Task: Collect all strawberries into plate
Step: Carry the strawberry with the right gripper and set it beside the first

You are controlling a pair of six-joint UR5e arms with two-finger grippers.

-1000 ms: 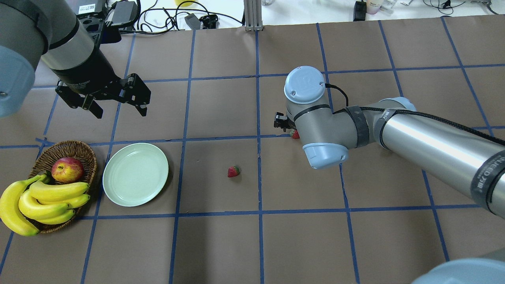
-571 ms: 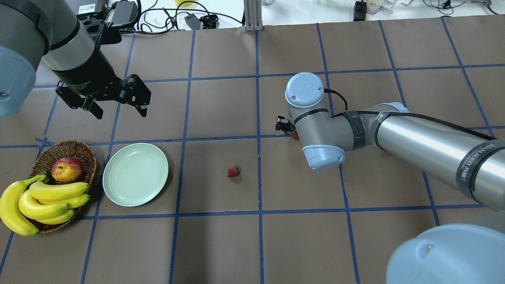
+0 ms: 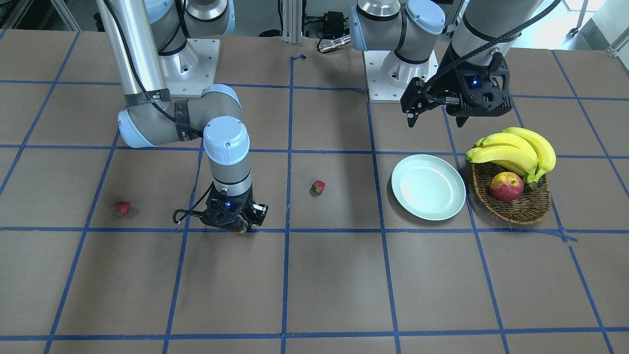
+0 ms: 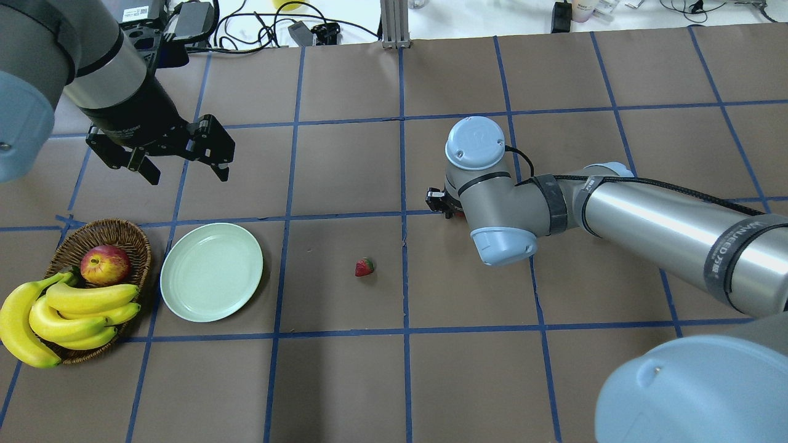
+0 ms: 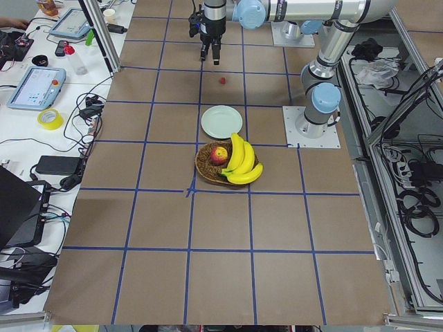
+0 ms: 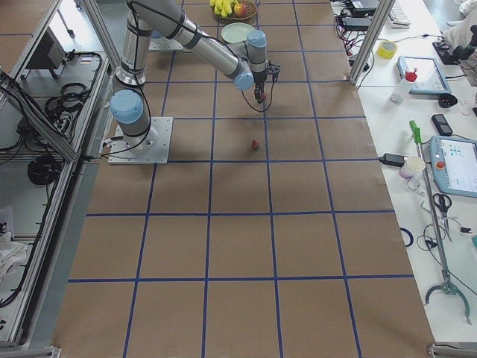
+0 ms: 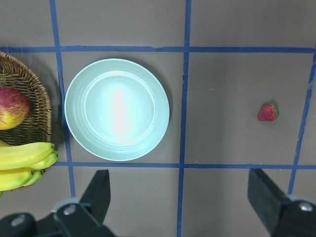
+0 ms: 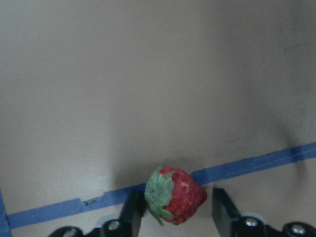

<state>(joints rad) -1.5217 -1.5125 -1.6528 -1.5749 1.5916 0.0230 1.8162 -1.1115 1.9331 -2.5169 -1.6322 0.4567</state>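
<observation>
Three strawberries (image 3: 318, 187) lay on the bench (image 3: 344, 285), all apart from the one plate (image 3: 428, 193). The right pincer (image 8: 176, 202) straddled one strawberry (image 8: 177, 192), seemingly unclamped; the left pincer (image 4: 188, 177) hung spread.

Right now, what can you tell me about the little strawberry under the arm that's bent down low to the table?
It is a small red strawberry with a green leafy cap and dimpled, slightly glossy skin. It lies on its side on the brown table, across a blue tape line, with its cap towards the left of the right wrist view. The right gripper is down around it, one finger on each side. The jaws are open: a sliver of space shows at the berry's tip, and I cannot tell whether the other finger touches the cap.
</observation>
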